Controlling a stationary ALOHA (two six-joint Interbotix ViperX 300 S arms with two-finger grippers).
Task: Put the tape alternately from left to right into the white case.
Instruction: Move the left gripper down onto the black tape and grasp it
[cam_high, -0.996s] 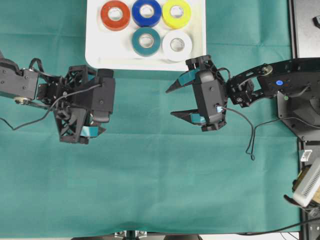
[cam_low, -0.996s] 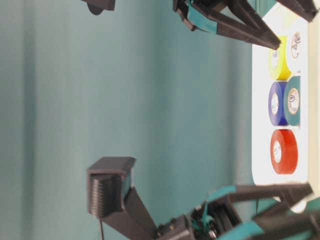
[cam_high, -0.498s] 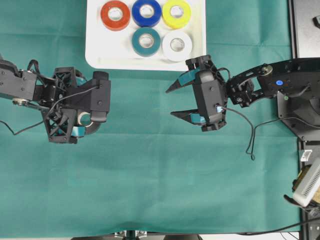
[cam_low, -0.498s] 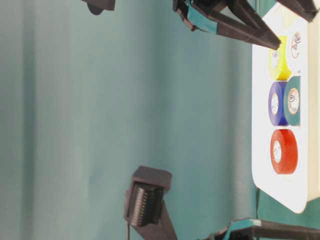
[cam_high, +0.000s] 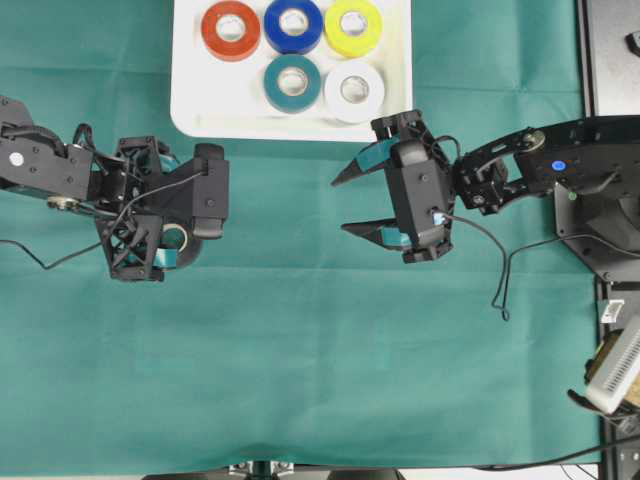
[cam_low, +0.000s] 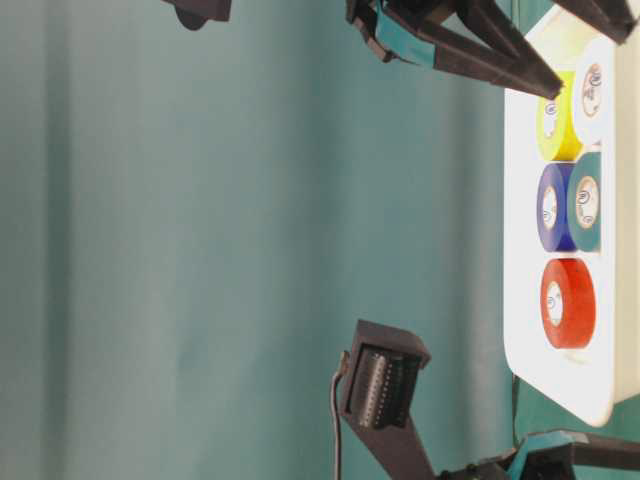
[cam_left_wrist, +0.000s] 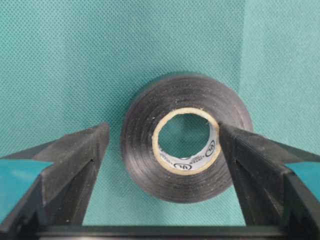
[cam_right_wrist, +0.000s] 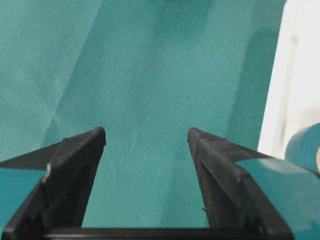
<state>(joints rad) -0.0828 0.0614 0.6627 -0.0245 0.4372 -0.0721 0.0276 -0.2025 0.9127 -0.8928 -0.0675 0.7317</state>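
with five rolls in the white case (cam_high: 190, 100) at upper centre, the spread left end effector (cam_left_wrist: 162, 145) brackets the black tape roll (cam_left_wrist: 186, 137) on the surface; next, close and lift.

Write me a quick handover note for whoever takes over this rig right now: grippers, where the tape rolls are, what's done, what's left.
Left gripper: open, jaws either side of the black roll lying flat on the green cloth; not closed on it yet.
Right gripper: open, empty, hovering over the cloth just below the white case.
In the case: red roll, blue roll, yellow roll, teal roll, white roll.
Done: five rolls placed.
Left: grip the black roll and set it in the case's free spot beside the teal one.
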